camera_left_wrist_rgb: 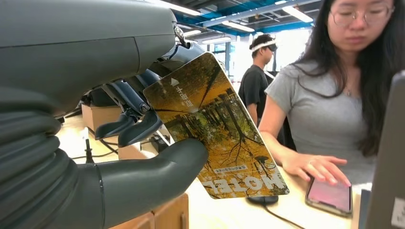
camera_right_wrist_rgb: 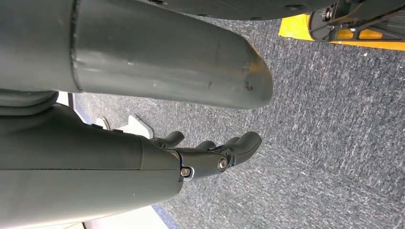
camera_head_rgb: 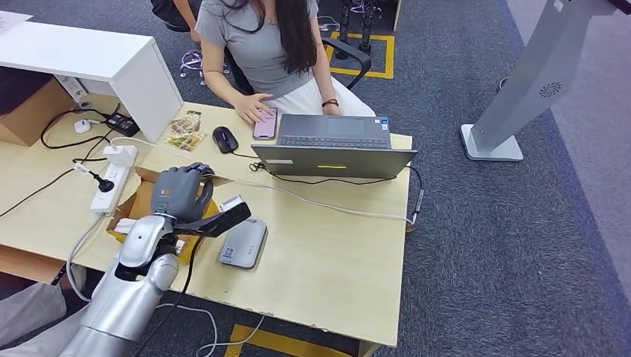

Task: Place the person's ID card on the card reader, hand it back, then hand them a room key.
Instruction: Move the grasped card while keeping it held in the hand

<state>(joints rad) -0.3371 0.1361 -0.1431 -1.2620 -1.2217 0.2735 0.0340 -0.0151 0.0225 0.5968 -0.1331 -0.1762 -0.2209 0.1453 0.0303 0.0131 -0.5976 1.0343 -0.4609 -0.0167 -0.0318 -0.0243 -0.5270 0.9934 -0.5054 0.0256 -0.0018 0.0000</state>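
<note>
Currently the left hand (camera_left_wrist_rgb: 119, 157) pinches the room key (camera_left_wrist_rgb: 217, 129) between thumb and fingers, raised over the cardboard box (camera_head_rgb: 138, 201) at the desk's (camera_head_rgb: 335, 253) left side; other fingers sit loosely behind the card, not gripping. Key is a flat hotel card printed with autumn trees, tilted, middle of a long edge under the thumb, most of the card free and facing the person (camera_head_rgb: 260, 44); judged light, thin, stiff with slight flex, glossy so likely slippery; a pinch at one edge probably fine but could swivel or slip if jolted; best held near a short edge so the far end stays open for the person to take.

Card reader (camera_head_rgb: 243, 243) lies on the desk just beside the left forearm, nothing visible on top. Person sits across behind the laptop (camera_head_rgb: 335, 149), one hand on a phone (camera_head_rgb: 265, 123), not reaching out; mouse (camera_head_rgb: 225, 138) near it.

Right hand (camera_right_wrist_rgb: 210, 152) hangs over the carpet, fingers loosely curled and apart, holding nothing.

Judgement: ID steps look done; handover of key is the step in hand, needs extending toward the person.
</note>
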